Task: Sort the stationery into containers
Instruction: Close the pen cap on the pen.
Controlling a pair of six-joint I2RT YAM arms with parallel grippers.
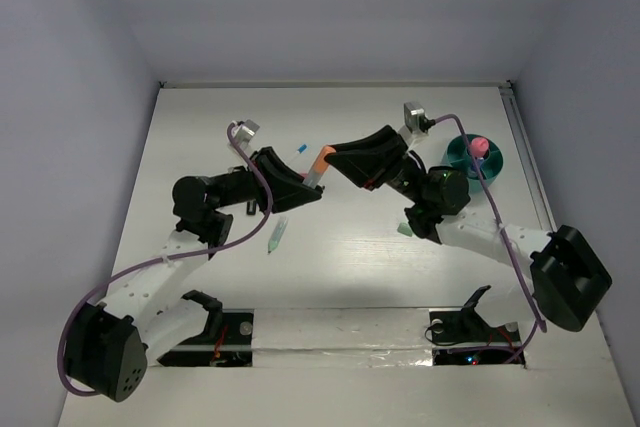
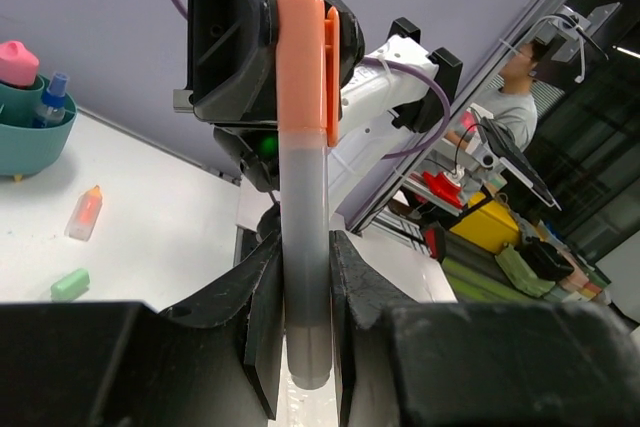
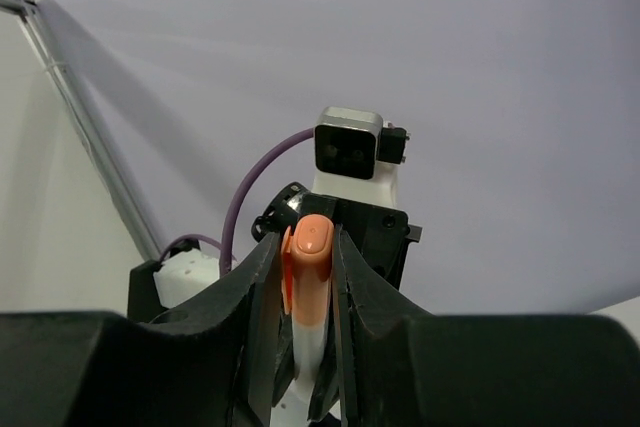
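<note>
A white marker with an orange cap [image 1: 318, 167] is held in the air between both arms. My left gripper [image 1: 303, 187] is shut on its white barrel [image 2: 303, 277], with the cap pointing away. My right gripper [image 1: 336, 160] is closed around the orange cap [image 3: 312, 257] from the other side. In the left wrist view my left gripper [image 2: 303, 247] faces the right gripper's black body. The round teal holder [image 1: 462, 155] stands at the far right with a pink-topped piece [image 1: 479, 146] in it. It also shows in the left wrist view [image 2: 35, 137].
A pale green pen [image 1: 276, 235] lies on the table below the left gripper. A small blue piece [image 1: 301, 147] lies further back. A green eraser [image 2: 70, 283] and a small orange item [image 2: 85, 212] lie near the holder. A blue-capped item [image 2: 52, 95] stands inside the holder.
</note>
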